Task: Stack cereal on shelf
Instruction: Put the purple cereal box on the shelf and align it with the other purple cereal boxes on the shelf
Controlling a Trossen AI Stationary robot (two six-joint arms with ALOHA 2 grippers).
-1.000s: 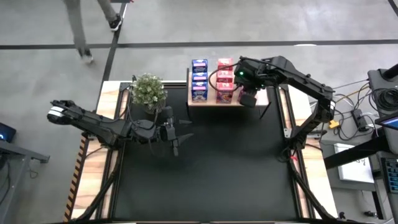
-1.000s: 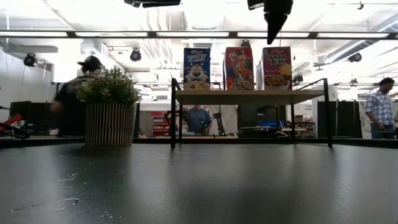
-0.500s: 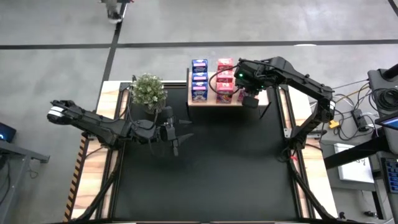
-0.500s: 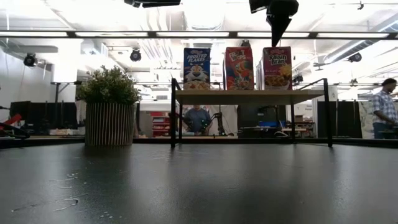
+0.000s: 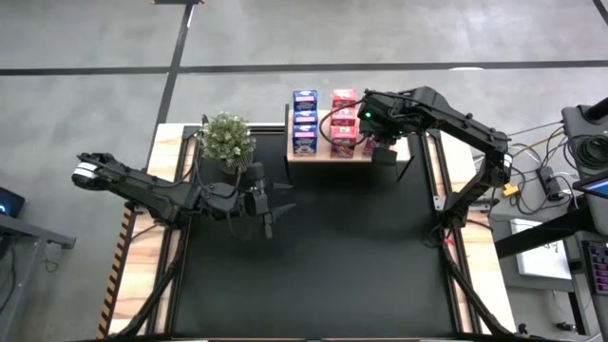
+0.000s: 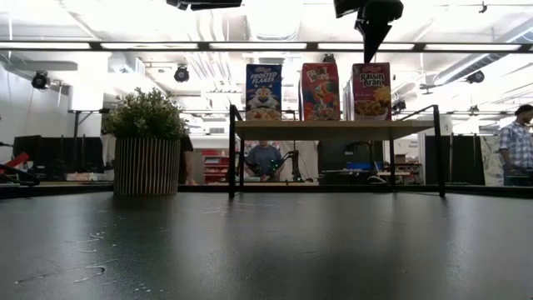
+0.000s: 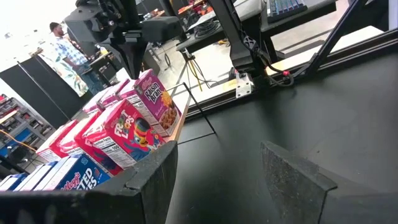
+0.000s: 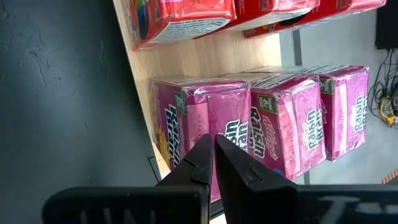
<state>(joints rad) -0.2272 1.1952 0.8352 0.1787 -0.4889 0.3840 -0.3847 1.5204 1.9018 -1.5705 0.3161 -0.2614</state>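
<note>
The shelf point(image 6: 333, 129) is a pale wood board on black posts at the table's far edge. Cereal boxes stand on it in rows: blue Frosted Flakes point(image 6: 263, 92), red Froot Loops point(image 6: 320, 92) and pink Raisin Bran point(image 6: 371, 90). My right gripper point(image 8: 214, 138) is shut and points down over the frontmost Raisin Bran box point(image 8: 186, 118), at the shelf's right end point(image 5: 383, 150). My left gripper point(image 7: 217, 186) is open above the table's left middle point(image 5: 275, 204) and faces the shelf, holding nothing. My right gripper has its shut fingertips point(image 6: 371, 57) right at the top of the front Raisin Bran box point(image 6: 371, 68), coming from above. I cannot tell whether they touch it. The box stands upright on the shelf.
A potted plant point(image 5: 226, 138) in a ribbed pot point(image 6: 147, 167) stands at the table's far left, beside the shelf. The black tabletop point(image 5: 323, 266) lies bare in front of the shelf. People stand in the room behind point(image 6: 520, 142).
My right gripper has shifted slightly toward the table's far right over the Raisin Bran row, staying shut. The boxes have kept their places. A person behind the plant has walked out of view.
</note>
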